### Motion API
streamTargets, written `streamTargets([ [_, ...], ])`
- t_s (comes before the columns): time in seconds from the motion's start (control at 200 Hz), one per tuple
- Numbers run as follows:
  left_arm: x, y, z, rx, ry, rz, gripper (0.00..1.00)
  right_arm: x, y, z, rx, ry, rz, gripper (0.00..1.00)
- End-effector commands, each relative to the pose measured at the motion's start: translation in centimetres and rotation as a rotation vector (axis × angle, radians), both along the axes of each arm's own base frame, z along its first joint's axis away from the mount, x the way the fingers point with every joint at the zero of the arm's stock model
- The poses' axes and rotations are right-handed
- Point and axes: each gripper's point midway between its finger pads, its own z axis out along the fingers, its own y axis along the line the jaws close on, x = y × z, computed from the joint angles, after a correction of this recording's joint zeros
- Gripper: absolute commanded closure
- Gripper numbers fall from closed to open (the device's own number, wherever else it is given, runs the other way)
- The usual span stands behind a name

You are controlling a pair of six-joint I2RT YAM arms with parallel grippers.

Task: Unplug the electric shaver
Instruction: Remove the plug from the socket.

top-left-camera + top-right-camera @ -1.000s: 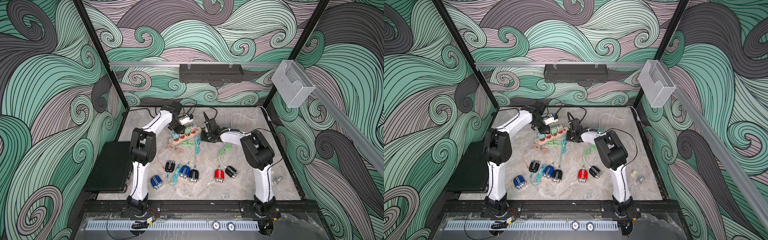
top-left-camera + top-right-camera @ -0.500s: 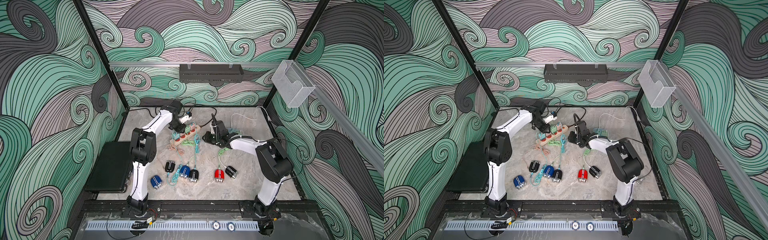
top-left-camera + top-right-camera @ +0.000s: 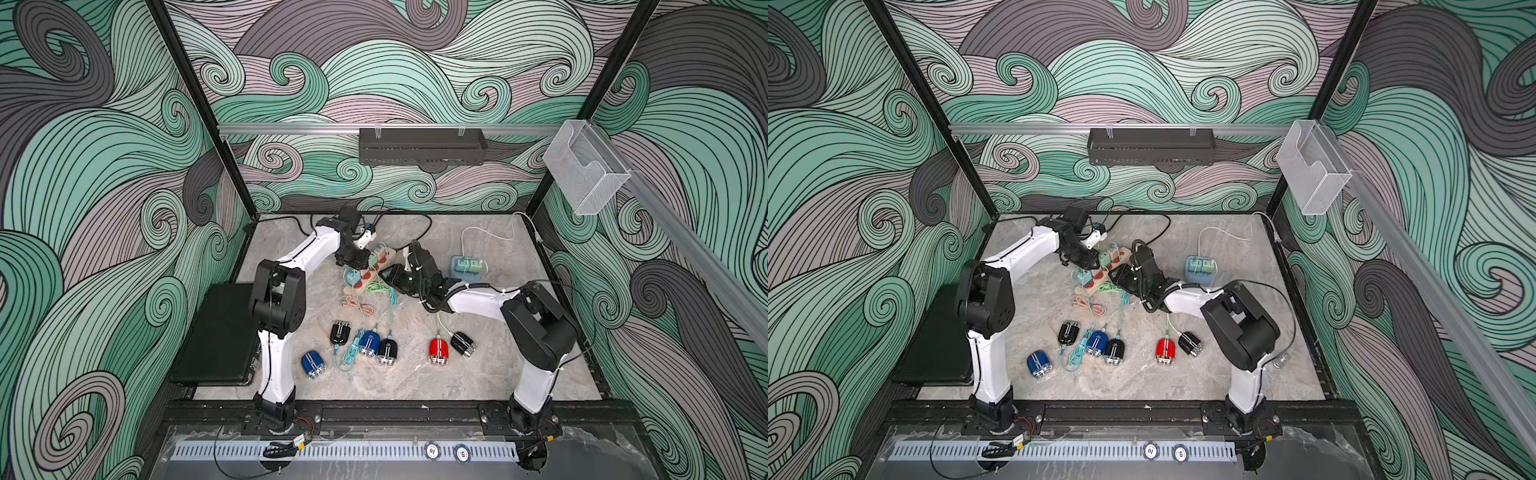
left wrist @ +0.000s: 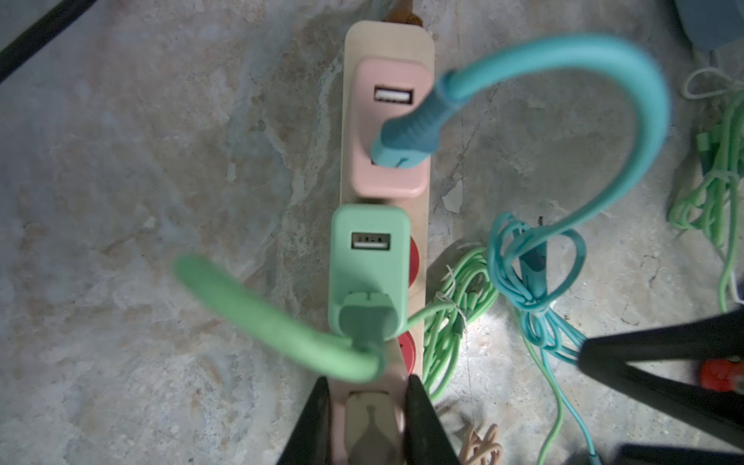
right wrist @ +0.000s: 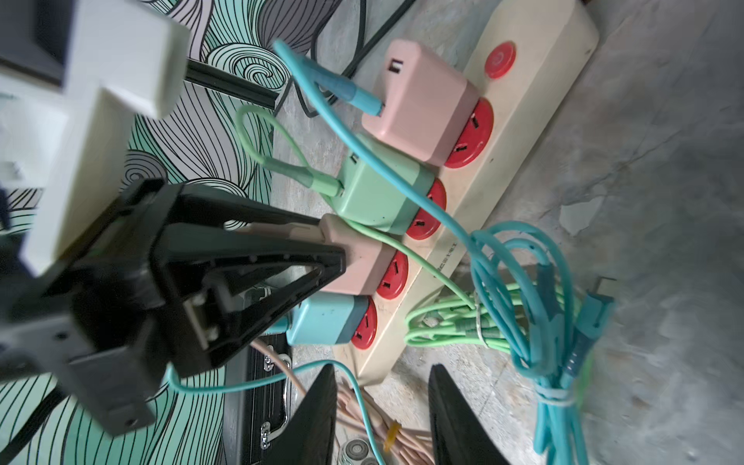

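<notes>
Six electric shavers lay toward the table's front: three black shavers (image 3: 340,332), two blue shavers (image 3: 313,365) and one red shaver (image 3: 439,351), several with cords trailing back toward the power strip (image 5: 523,92). Four adapters stood in it. My left gripper (image 4: 368,386) pinched the pink adapter (image 5: 362,261), third from the switch. My right gripper (image 5: 382,370), jaws spread and empty, hung just beside the strip's far end. Bare table (image 3: 519,374) lay open front-right, and a black case (image 3: 220,332) filled the left edge.
</notes>
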Motion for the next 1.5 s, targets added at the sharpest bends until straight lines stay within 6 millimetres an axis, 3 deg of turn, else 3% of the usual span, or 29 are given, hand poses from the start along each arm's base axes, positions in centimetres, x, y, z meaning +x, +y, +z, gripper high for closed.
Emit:
streamTargets([
  [0.0, 1.4, -1.5, 5.2, -0.151, -0.129, 0.014, 0.9, 1.9, 0.5, 0.5, 0.065, 0.005, -0.111, 0.61],
  [0.225, 0.7, -0.8, 5.9, -0.18, -0.133, 0.046, 0.9, 3.4, -0.6, -1.4, 0.041, 0.026, -0.192, 0.6],
  [0.495, 0.4, -1.3, 6.1, -0.229, -0.104, 0.049, 0.9, 5.0, -1.0, -2.4, 0.118, 0.05, -0.228, 0.58],
  [1.131, 0.0, -3.1, 6.7, -0.351, -0.05, 0.051, 0.9, 5.5, -0.4, -3.8, 0.27, 0.068, -0.273, 0.52],
  [1.496, 0.2, -2.8, 6.2, -0.337, -0.04, 0.06, 0.91, 5.6, -1.6, -4.0, 0.32, 0.062, -0.341, 0.75],
])
